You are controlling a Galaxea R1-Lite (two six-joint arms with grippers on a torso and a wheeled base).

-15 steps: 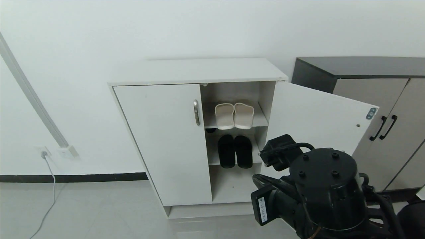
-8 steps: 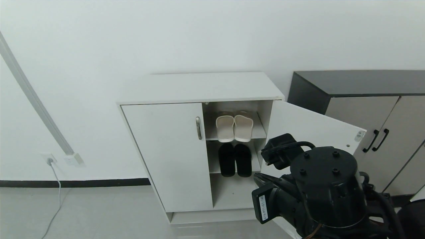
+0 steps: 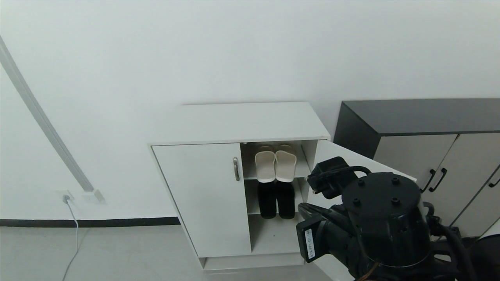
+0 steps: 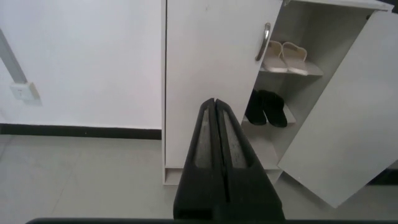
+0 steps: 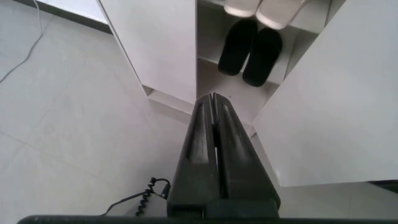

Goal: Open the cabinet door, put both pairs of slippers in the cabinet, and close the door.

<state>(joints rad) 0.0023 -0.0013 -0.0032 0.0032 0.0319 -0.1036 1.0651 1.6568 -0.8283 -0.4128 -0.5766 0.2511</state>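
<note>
Before the white cabinet (image 3: 242, 121) both my hands hang over the floor (image 5: 74, 124), touching nothing; my left gripper (image 4: 215, 102) is clenched, its two fingers pressed flat together with nothing between them; my right gripper (image 5: 212, 96) is clenched the same way and holds nothing either.

Ahead of my left gripper stands the left door (image 4: 205, 68), flush with the cabinet front, its metal handle (image 4: 266, 41) upright at the inner edge; I am well apart from it. My right gripper points at the foot of the cabinet opening, with the swung-out right door (image 5: 336, 93) just to its side; I cannot tell whether arm and door touch.

Both pairs of slippers are already inside, on the side that stands uncovered; the beige slippers (image 3: 265, 167) lie side by side on the upper shelf, heels outward; the black slippers (image 3: 267, 201) lie side by side on the shelf directly below them. From my right gripper the black pair sits straight beyond the fingertips, deeper in the cabinet and well apart; from my left gripper both pairs lie off toward the right door, past the handle.

Beside the cabinet on my right stands a dark sideboard (image 3: 414, 117); far to my left a wall socket (image 3: 65, 198) has a cable plugged in.
</note>
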